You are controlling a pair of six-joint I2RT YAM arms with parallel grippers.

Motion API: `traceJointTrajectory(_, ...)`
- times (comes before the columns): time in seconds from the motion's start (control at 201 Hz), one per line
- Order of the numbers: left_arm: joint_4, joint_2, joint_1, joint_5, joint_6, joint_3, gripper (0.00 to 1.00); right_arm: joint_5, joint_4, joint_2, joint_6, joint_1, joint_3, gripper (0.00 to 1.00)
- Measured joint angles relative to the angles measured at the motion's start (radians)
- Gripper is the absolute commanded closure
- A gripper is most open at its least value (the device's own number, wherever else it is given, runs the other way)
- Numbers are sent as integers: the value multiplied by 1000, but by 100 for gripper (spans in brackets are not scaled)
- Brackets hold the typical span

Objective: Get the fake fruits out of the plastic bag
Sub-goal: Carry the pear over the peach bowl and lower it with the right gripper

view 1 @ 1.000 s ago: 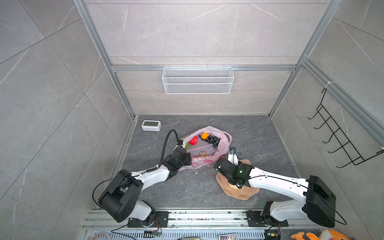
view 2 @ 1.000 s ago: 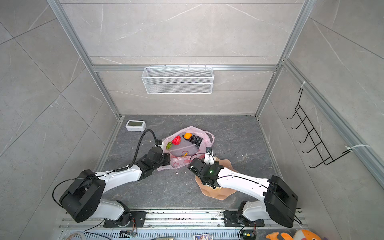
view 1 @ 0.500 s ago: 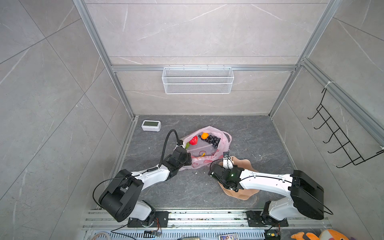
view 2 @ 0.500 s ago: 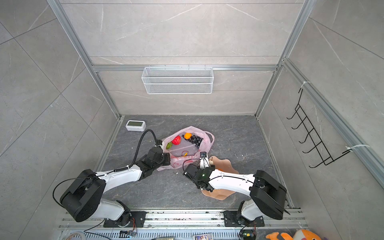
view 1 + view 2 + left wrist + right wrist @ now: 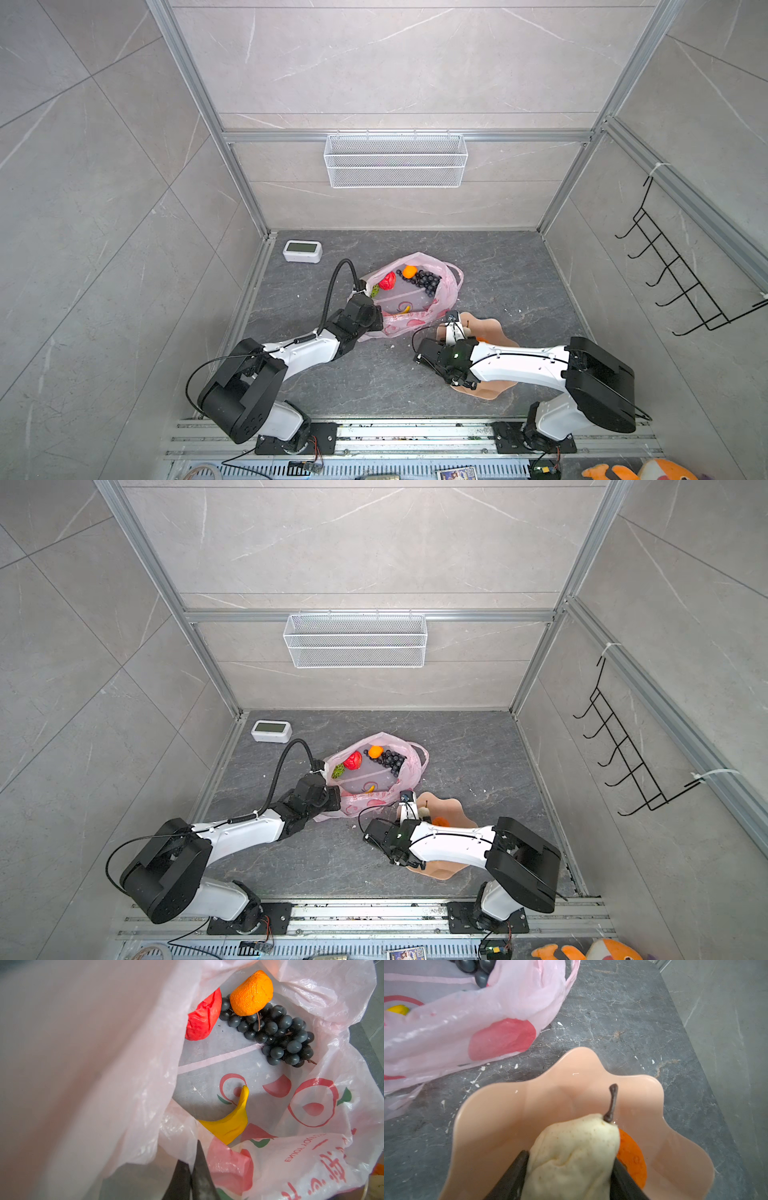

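The plastic bag [image 5: 446, 291] lies open on the dark floor, pale pink with red prints [image 5: 311, 1103]. Inside it are fake fruits: an orange [image 5: 251, 993], a crumpled red apple [image 5: 204, 1016], a dark grape bunch [image 5: 280, 1034], a yellow banana [image 5: 230, 1124] and a green piece [image 5: 375, 291]. My left gripper [image 5: 191, 1159] is shut on the bag's near rim [image 5: 332, 798]. My right gripper [image 5: 571, 1159] is shut on a cream pear [image 5: 575, 1136] with a brown stem. It holds the pear over the peach scalloped dish [image 5: 571, 1084], where another orange [image 5: 631, 1159] lies.
A white clock [image 5: 302, 251] sits at the back left of the floor. A wire basket [image 5: 395, 160] hangs on the back wall and a black hook rack [image 5: 681, 282] on the right wall. An orange plush toy [image 5: 648, 471] lies beyond the front rail.
My right arm has folded back, its elbow swinging toward its base, and the gripper with the pear has shifted slightly left over the dish. The left arm and bag have stayed put.
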Motion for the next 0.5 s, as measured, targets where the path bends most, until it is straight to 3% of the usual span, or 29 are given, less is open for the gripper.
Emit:
traceJointTrajectory(0.354, 0, 0, 0, 0, 0, 0, 95, 18, -42, 48, 55, 0, -5, 44)
traceJointTrajectory(0.498, 0, 0, 0, -1, 0, 0, 94, 19, -42, 70, 64, 0, -5, 35)
